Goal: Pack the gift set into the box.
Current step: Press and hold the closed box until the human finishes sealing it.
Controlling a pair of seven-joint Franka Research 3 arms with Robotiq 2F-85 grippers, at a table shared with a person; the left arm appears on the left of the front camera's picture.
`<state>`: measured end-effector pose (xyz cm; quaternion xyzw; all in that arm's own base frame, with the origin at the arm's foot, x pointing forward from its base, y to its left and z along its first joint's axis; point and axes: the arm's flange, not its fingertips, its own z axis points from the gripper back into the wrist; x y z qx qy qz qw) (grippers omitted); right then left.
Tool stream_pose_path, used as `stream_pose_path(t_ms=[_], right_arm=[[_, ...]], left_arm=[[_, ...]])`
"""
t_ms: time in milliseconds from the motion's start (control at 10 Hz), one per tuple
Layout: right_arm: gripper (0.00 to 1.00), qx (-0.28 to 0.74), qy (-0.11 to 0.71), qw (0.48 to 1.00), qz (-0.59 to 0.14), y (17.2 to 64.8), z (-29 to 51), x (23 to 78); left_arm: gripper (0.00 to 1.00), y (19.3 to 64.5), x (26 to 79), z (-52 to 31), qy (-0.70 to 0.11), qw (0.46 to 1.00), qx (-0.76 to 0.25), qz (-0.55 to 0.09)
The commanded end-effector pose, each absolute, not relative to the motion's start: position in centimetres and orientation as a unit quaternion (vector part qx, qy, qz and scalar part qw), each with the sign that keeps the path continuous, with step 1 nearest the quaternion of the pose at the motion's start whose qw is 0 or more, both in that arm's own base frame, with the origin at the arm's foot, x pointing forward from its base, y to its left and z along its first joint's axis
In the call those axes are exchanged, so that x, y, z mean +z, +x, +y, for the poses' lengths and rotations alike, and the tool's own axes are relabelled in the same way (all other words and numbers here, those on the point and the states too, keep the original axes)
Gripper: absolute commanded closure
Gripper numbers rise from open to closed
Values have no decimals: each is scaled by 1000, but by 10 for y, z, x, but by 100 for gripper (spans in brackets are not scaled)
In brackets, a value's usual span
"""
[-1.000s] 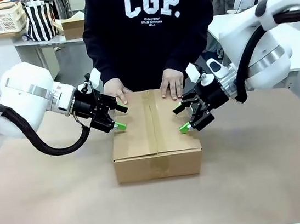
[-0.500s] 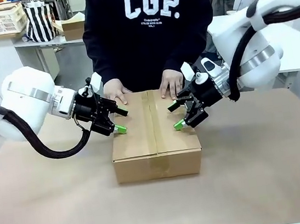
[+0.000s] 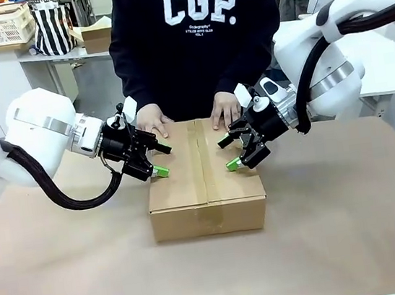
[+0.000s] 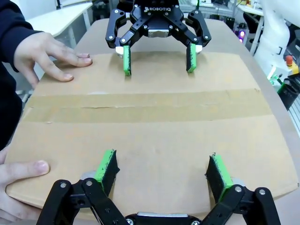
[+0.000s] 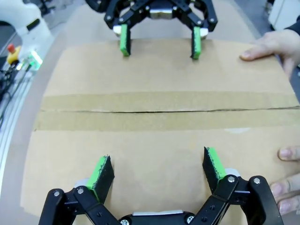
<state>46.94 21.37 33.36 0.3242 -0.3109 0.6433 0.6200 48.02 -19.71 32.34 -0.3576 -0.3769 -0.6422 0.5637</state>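
Note:
The box (image 3: 204, 183) lies shut in the middle of the table, a tape strip (image 3: 200, 158) running along its centre seam. A person's two hands (image 3: 151, 118) rest on its far edge. My left gripper (image 3: 163, 161) hangs open over the box's left flap, its green pads (image 4: 107, 165) just above the cardboard (image 4: 154, 136). Opposite it, my right gripper (image 3: 227, 154) stands open over the right flap, pads (image 5: 212, 165) spread above the box (image 5: 159, 140). Each wrist view faces the other gripper: the right gripper (image 4: 158, 60) and the left gripper (image 5: 160, 41). The gift set is hidden.
The person stands close at the far side, a hand (image 4: 51, 54) flat on the box top and fingers (image 5: 288, 154) at its edge. Behind are a counter with a white basket (image 3: 3, 24), a striped bag (image 3: 52, 27) and a small carton (image 3: 97, 35). Bare table (image 3: 354, 229) surrounds the box.
My right gripper has moved slightly left, farther in over the box's right flap. The left gripper has edged a little right. Box and hands stayed put.

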Motion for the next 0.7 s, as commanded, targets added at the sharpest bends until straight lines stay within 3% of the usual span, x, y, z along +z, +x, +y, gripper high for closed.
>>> stream_pose_path(t_ms=[0,600], right_arm=[[0,643,325,617,-317,470,213,334],[0,643,325,617,-317,470,213,334]], left_arm=[[0,480,322,-195,-358,565,-640,-377],[0,480,322,-195,-358,565,-640,-377]])
